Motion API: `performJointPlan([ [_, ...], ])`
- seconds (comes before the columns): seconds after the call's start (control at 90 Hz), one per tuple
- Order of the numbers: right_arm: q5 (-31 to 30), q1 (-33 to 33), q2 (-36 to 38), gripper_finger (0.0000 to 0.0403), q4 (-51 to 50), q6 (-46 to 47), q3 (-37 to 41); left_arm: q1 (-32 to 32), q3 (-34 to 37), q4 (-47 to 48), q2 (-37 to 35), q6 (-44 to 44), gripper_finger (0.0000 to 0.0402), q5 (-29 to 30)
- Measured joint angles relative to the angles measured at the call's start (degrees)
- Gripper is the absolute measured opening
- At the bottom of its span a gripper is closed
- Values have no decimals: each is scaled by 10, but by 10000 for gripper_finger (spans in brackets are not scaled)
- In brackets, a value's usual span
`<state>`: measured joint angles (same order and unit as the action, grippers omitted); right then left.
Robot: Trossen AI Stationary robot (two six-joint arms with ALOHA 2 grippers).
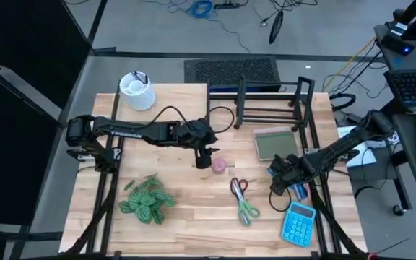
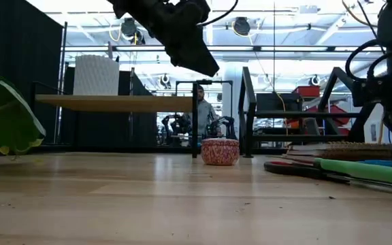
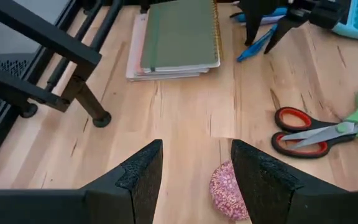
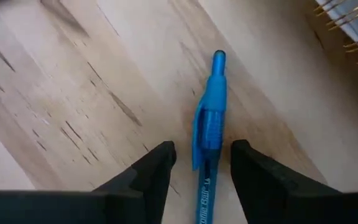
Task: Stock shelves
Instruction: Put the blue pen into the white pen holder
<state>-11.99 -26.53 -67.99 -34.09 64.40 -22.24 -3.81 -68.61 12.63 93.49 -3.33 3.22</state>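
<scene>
Shelves are standing at the far side of the wooden table (image 1: 193, 217): one low pale-wood riser shelf (image 2: 114, 103) and one black wire rack (image 1: 269, 105) beside it. One white ribbed pot (image 1: 136, 91) is sitting on the riser shelf.

Left claw (image 3: 194, 171) is hanging released above one small round pink speckled thing (image 3: 227, 190) near the middle of the table. The arm's lettering reads TROSSEN.

Right claw (image 4: 202, 160) is sitting low, released, with one fingertip on each side of a shiny blue pen (image 4: 207, 140). White writing is running along the pen, but it cannot be read.

Two pairs of scissors (image 1: 243, 200), one with red and black handles and one with green handles, are lying nearby. One light blue calculator (image 1: 299, 223), one green spiral notebook (image 3: 180, 32) on a small stack and one leafy green plant (image 1: 146, 200) are also lying on the table.
</scene>
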Motion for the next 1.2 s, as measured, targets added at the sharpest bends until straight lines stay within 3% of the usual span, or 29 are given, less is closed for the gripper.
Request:
performJointPlan([
  [0.244,6,0,0,15,24,4,3,0,0,-3,0,0,178,0],
  [0.911,9,0,17,6,65,-69,-32,0,0,-21,0,-1,178,0],
  [1.2,-27,7,17,6,78,-123,-66,1,0,-46,0,-1,178,-11],
])
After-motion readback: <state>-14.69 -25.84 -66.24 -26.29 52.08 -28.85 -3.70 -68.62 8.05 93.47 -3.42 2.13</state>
